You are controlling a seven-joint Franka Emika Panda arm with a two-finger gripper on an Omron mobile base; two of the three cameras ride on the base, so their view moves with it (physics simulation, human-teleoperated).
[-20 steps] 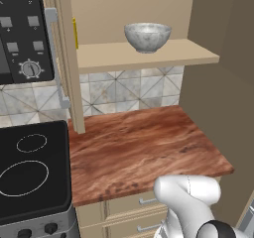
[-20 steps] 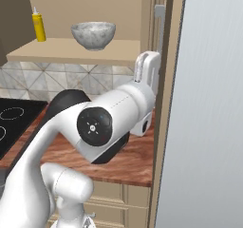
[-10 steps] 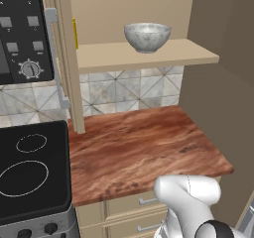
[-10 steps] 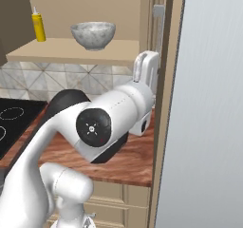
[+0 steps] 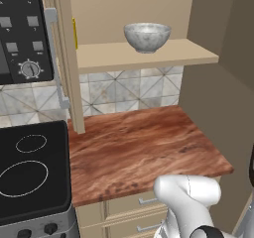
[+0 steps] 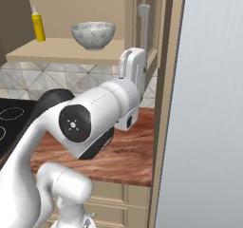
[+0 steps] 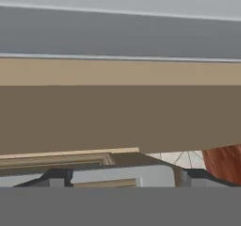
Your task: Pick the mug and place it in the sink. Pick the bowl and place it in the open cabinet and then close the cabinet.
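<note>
Bowl: the mottled grey-white bowl (image 5: 147,36) sits upright on the inner shelf (image 5: 149,56) of the cabinet, right of centre in the left base view and touching nothing but the board under it.
Cabinet: the beige cabinet door (image 6: 148,42) on the right stands swung out, its silver bar handle (image 6: 144,30) facing the room; the left door (image 5: 63,58) is swung out too.
Gripper: the gripper (image 6: 134,77) is up by the right door, just below and beside that handle; its finger tips face away in this view, so how far apart they stand I cannot tell.
Neighbours: a yellow bottle (image 6: 38,25) stands at the far left of the shelf, well apart from the bowl.
Below: the reddish wood-grain counter (image 5: 139,150) runs under the shelf, with the black cooktop (image 5: 32,175) to its left.
</note>
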